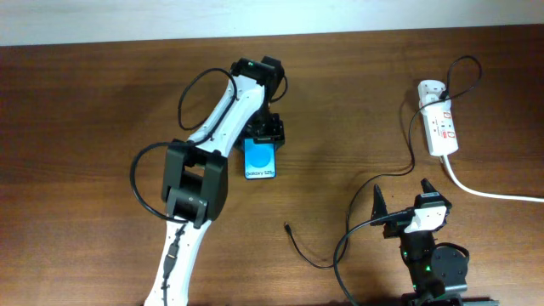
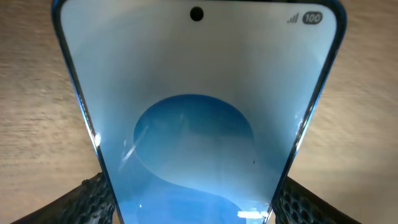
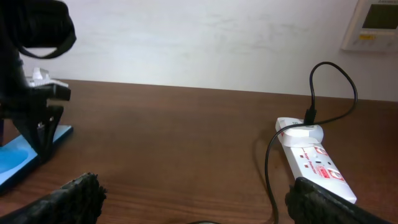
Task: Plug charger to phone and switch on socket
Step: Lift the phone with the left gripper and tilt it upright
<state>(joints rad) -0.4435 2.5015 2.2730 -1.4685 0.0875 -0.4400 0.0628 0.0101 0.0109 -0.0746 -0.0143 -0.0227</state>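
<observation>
The left gripper (image 1: 264, 138) grasps the phone (image 1: 261, 161) mid-table. The right gripper (image 1: 401, 200), released, hovers near-right. The charger plug tip (image 1: 290, 227) lies between them.

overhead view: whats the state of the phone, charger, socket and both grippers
phone: screen up and lit, charger not plugged in
charger: adapter in the socket, plug tip lying loose, apart from the phone
socket: adapter plugged in at one end, switch position too small to tell
left gripper: shut on the phone's sides
right gripper: open, empty
</observation>
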